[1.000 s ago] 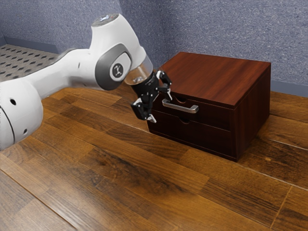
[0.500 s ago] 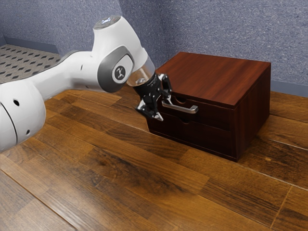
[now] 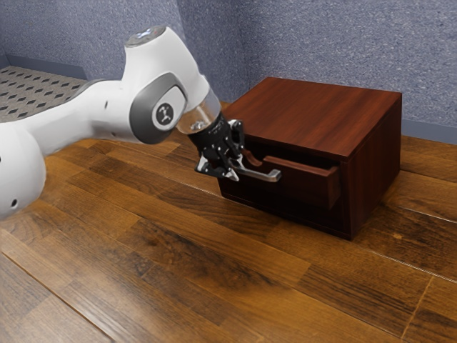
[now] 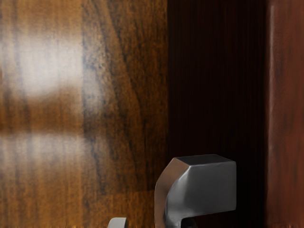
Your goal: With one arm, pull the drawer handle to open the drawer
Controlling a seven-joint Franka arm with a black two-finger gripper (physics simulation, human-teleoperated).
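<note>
Nearest the exterior camera: dark plank surface [image 3: 214, 286], with the white arm [image 3: 107, 114] entering from the exterior view's left, forearm sloped down toward the cabinet, wrist bent, hand facing the drawer front. Further in: black gripper [image 3: 230, 161], fingers pinched on the grey metal handle [image 3: 258, 172] at its end toward the exterior view's left. In the wrist view: bent corner of the handle [image 4: 199, 185] just under the hand, against the dark drawer front. Behind the handle: upper drawer [image 3: 303, 179], partly out of the dark wooden cabinet [image 3: 321, 107], front panel standing clear of the cabinet face. Below it: lower drawer [image 3: 285, 204], flush and shut. Furthest back: blue-grey wall [image 3: 343, 36]. Step in hand, as judged: pull stroke, with the drawer open by part of its travel only. Next move, as judged: draw the hand straight back along the drawer's line of travel, away from the cabinet, pinch firm throughout. Avoid sideways or upward drift. Likely risk with a grip at the handle's end rather than its middle: skewed drawer or slipped fingers. Stop at full extension.
</note>
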